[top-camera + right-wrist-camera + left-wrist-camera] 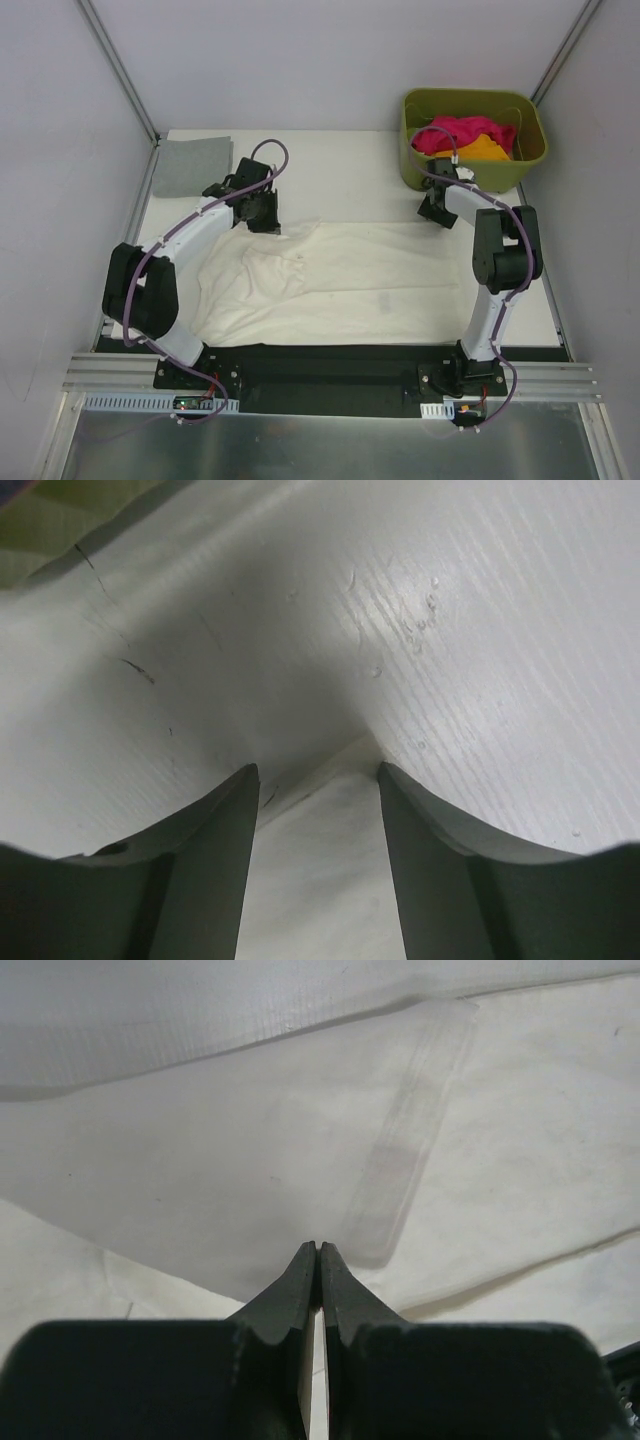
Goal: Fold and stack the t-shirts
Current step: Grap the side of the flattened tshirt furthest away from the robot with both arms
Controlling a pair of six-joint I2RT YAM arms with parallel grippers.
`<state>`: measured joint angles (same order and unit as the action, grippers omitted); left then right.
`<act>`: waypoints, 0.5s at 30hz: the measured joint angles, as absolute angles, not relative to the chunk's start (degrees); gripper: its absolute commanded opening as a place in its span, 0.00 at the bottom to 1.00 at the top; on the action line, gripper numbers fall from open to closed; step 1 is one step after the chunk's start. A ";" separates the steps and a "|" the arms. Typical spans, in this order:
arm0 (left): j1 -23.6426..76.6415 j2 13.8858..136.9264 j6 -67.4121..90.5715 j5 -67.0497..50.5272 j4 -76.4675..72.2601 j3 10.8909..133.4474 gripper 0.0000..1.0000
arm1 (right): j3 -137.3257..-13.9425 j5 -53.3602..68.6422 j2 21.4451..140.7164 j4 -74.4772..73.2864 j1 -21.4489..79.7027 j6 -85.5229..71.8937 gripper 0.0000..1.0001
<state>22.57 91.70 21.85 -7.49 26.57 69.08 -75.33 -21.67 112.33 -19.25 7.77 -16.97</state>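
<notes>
Cream-white t-shirt [370, 285] could drag lopsided if I lift: left gripper [317, 1250] pressed together at its corner, right gripper [315, 770] spread.

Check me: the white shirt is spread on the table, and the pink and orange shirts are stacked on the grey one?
No. The top external view shows the pink shirt and orange shirt in the green basket, not on the grey shirt. The white shirt is spread on the table.

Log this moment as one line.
white t-shirt spread, partly folded | left pincer shut | right pincer open over its corner
</notes>
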 measured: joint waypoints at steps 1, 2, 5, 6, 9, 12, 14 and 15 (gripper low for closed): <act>22.57 91.07 21.85 -7.46 26.48 68.75 0.00 | -75.53 -21.91 112.60 -19.53 7.84 -17.19 0.54; 22.57 90.48 21.87 -7.46 26.37 68.36 0.00 | -75.85 -22.04 112.60 -20.16 7.90 -17.28 0.54; 22.57 88.14 21.91 -7.46 26.37 66.94 0.00 | -76.25 -22.46 112.60 -21.39 8.14 -17.30 0.53; 22.57 87.46 21.91 -7.46 26.37 66.57 0.00 | -76.23 -22.65 112.60 -21.71 8.25 -17.30 0.49; 22.57 85.93 21.93 -7.44 26.35 65.69 0.00 | -76.23 -23.11 112.60 -22.59 8.58 -17.34 0.37; 22.57 85.12 21.96 -7.46 26.26 65.21 0.00 | -76.18 -23.38 112.60 -23.00 8.91 -17.43 0.28; 22.57 84.62 21.98 -7.46 26.24 64.69 0.00 | -76.16 -23.68 112.60 -23.29 8.95 -17.54 0.26; 22.57 84.36 22.02 -7.46 26.30 64.42 0.00 | -76.16 -23.77 112.60 -23.42 8.97 -17.45 0.24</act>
<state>22.57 84.36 22.02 -7.46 26.30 64.42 -76.16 -23.77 112.60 -23.42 8.97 -17.45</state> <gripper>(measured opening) 0.008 0.287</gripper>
